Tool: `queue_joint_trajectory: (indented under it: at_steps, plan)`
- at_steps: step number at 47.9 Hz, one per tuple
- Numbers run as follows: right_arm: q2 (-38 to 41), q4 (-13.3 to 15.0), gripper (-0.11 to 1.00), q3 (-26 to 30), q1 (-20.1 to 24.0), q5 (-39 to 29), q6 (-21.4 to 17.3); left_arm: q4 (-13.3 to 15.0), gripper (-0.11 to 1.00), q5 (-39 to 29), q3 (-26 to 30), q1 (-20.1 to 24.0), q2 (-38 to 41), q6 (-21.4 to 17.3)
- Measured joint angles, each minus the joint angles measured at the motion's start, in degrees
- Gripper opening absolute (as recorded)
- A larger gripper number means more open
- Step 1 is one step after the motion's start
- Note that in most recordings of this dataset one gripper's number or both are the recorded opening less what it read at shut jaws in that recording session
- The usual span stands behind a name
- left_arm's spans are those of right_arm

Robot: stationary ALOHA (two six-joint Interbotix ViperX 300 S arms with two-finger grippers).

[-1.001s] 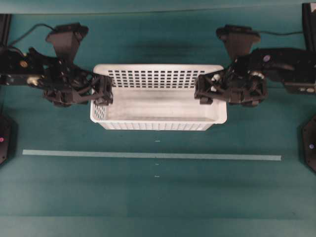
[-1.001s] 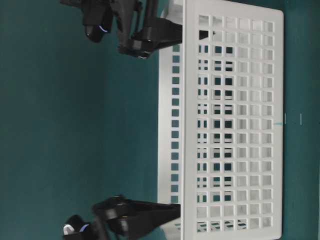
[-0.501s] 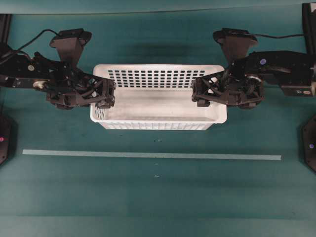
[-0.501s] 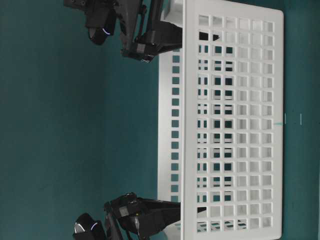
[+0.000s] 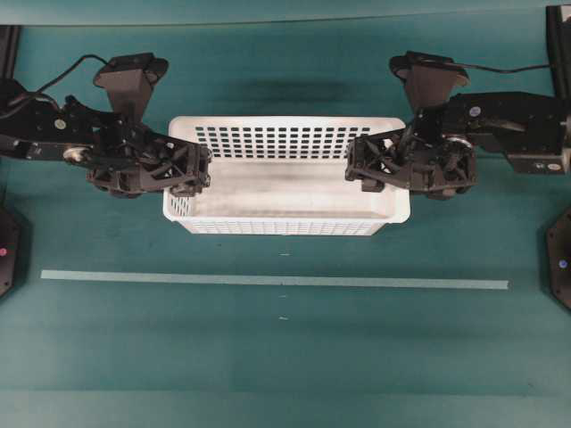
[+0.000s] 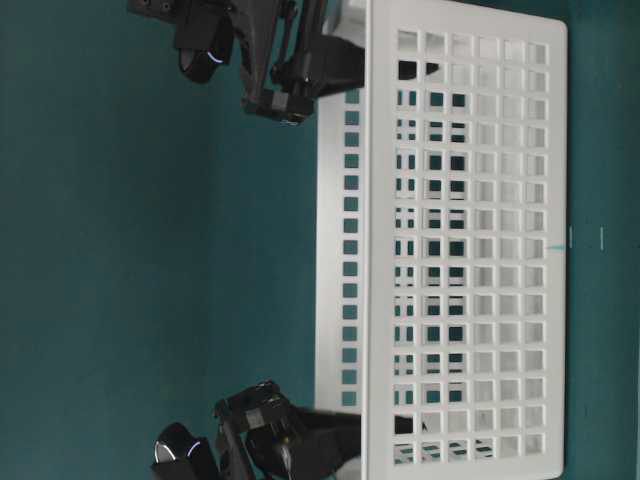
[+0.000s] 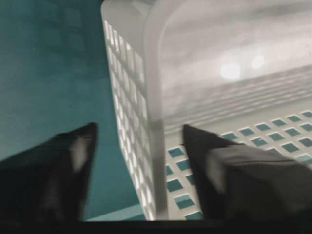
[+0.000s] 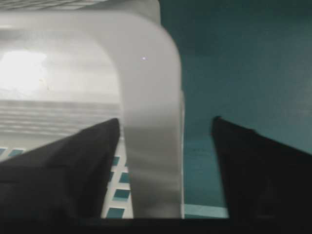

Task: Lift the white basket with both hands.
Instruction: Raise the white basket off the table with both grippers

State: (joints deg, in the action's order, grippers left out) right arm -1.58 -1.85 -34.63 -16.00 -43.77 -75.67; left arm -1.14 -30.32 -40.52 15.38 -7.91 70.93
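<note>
Overhead exterior view: the white basket [image 5: 285,192] sits on the green tabletop [image 5: 285,357] in the upper middle of the frame. The left gripper [image 5: 189,169] straddles its left end rim, the right gripper [image 5: 368,165] its right end rim. Wrist views show both sets of fingers [image 7: 73,156] apart, with gaps beside the rim.

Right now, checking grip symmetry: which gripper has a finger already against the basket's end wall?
The right gripper: its inner finger sits against the white basket rim, while the left gripper shows gaps on both sides.
</note>
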Motion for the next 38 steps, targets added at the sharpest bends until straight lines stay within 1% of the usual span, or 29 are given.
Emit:
queue_joint_trajectory:
  at_steps: [5, 7, 9, 11, 13, 38]
  plan:
    - [0.0, -0.26, 0.35, 0.0, -0.09, 0.0, -0.09, 0.0, 0.26, 0.35, -0.09, 0.0, 0.0, -0.09]
    - [0.0, -0.44, 0.25, 0.09, -0.09, 0.0, -0.09, 0.0, 0.17, 0.35, -0.09, 0.0, -0.09, 0.0]
    - [0.0, -0.62, 0.17, 0.09, -0.09, 0.0, 0.09, 0.0, 0.1, 0.44, -0.09, 0.0, 0.0, 0.09]
    - [0.0, -0.62, 0.17, 0.09, 0.18, 0.0, 0.0, 0.09, 0.04, 0.62, -0.09, 0.0, 0.0, 0.09]
    - [-0.09, -0.7, 0.17, 0.09, 0.18, 0.0, -0.18, 0.09, 0.03, 0.79, -0.09, 0.0, 0.0, 0.18]
    - [-0.09, -0.79, 0.17, 0.09, -0.09, 0.18, 0.18, 0.09, 0.03, 1.05, -0.09, -0.09, -0.09, 0.44]
